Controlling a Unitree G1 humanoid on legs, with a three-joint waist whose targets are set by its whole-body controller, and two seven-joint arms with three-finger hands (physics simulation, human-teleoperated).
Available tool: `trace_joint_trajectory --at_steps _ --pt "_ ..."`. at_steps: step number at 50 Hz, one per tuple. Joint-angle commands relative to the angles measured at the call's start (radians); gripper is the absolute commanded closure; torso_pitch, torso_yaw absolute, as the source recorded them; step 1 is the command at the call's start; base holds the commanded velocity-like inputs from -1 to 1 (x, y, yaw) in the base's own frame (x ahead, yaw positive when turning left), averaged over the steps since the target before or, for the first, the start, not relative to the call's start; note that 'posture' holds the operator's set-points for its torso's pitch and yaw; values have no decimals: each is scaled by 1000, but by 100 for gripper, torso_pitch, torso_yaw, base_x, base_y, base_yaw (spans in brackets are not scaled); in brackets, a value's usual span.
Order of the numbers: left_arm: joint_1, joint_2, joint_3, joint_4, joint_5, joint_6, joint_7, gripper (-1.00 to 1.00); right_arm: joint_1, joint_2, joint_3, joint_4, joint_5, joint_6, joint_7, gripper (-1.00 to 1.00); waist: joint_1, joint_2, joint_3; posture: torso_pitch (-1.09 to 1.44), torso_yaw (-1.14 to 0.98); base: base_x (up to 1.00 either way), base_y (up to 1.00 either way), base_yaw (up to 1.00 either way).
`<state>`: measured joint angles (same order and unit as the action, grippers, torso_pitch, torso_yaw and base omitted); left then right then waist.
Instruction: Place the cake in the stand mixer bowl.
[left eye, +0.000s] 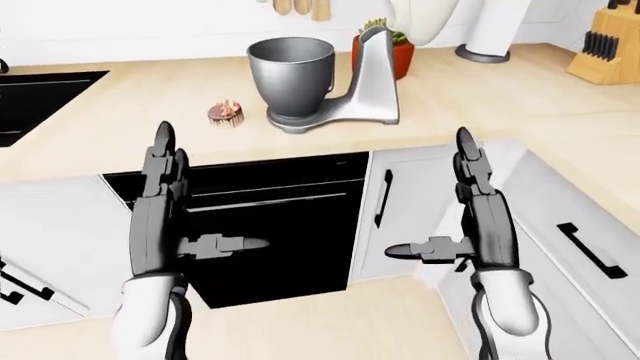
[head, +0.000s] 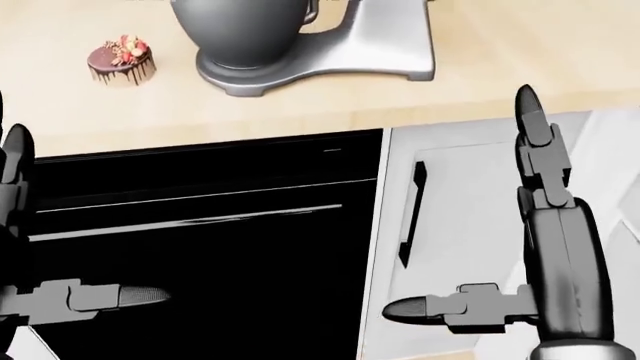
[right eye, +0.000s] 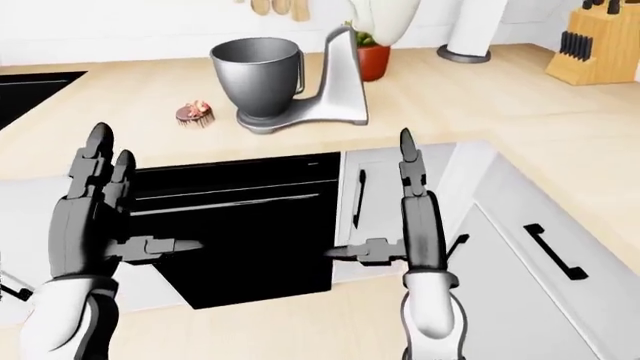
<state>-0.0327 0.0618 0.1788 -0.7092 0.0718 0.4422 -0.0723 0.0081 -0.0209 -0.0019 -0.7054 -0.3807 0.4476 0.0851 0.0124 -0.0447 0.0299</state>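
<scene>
Both hands raised, fingers spread, holding nothing.
Left hand (left eye: 160, 217), right hand (left eye: 485, 217); cake (left eye: 225, 113) sits just beside stand mixer bowl (left eye: 290, 73).

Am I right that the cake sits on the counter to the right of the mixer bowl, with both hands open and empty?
Not quite: in the left-eye view the cake sits left of the mixer bowl. The left hand and right hand are indeed open and empty.
</scene>
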Motion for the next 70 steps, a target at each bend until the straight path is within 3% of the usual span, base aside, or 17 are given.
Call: trace_joint_trajectory --at_steps 1,9,13,14,22,26,27,35,39,40,42,49,52,53,58,64,70 --pt "-8 6 1 -30 -3 -26 0 -100 -10 1 -3 -26 -4 -20 -7 -95 -9 7 -12 0 0 20 0 0" --pt "-7 8 7 -59 -5 -3 -2 -100 -6 2 -3 -28 -4 -23 -8 -95 -18 49 10 0 0 21 0 0" --pt "-14 10 15 -73 -9 11 -3 -100 -6 2 -4 -27 -3 -25 -10 -95 -22 149 -17 0 0 21 0 0" --pt "-16 11 16 -72 -10 12 -2 -100 -6 2 -4 -23 -3 -27 -11 -95 -8 105 -5 0 0 21 0 0" --pt "-31 19 30 -101 -19 41 1 -100 -9 3 -3 -17 -2 -30 -15 -95 4 64 2 0 0 21 0 0" --pt "-40 24 41 -135 -28 72 3 -100 -10 2 -4 -15 -1 -33 -15 -95 4 -32 -20 0 0 21 0 0" --pt "-42 26 44 -139 -29 76 4 -100 -10 2 -5 -16 -1 -33 -15 -96 -9 12 -10 0 0 20 0 0" --pt "-47 32 63 -181 -47 111 4 -100 -4 3 -5 -24 0 -31 -15 -95 -16 49 1 0 0 16 0 0" --pt "-52 36 72 -200 -54 128 6 -100 -1 2 -6 -27 0 -30 -14 -95 -19 151 -21 0 0 10 0 0" --pt "-53 38 74 -202 -53 129 7 -100 0 3 -6 -27 0 -32 -14 -95 -6 98 -12 0 0 10 0 0" --pt "-54 39 76 -204 -55 132 8 -100 -1 2 -6 -30 -1 -29 -13 -95 -4 116 -7 0 0 9 0 0" --pt "-65 47 90 -227 -65 157 10 -100 -1 2 -8 -29 -1 -33 -14 -96 -1 46 -5 0 0 9 0 0" --pt "-69 50 96 -237 -70 169 10 -100 -2 2 -8 -30 -1 -31 -13 -95 -5 -39 -28 0 0 9 0 0" --pt "-70 50 96 -239 -72 172 11 -100 -3 2 -7 -31 -2 -30 -12 -95 -13 14 -15 0 0 9 0 0" --pt "-76 54 104 -249 -78 185 12 -100 -4 3 -3 -37 -7 -23 -12 -95 -12 23 -10 0 0 9 0 0" --pt "-79 57 107 -252 -82 189 16 -100 1 4 -3 -37 -5 -28 -14 -96 -18 133 -10 0 0 10 0 0" --pt "-80 59 106 -251 -83 189 19 -100 0 5 -2 -35 -6 -28 -16 -95 -7 97 -9 0 0 9 0 0"
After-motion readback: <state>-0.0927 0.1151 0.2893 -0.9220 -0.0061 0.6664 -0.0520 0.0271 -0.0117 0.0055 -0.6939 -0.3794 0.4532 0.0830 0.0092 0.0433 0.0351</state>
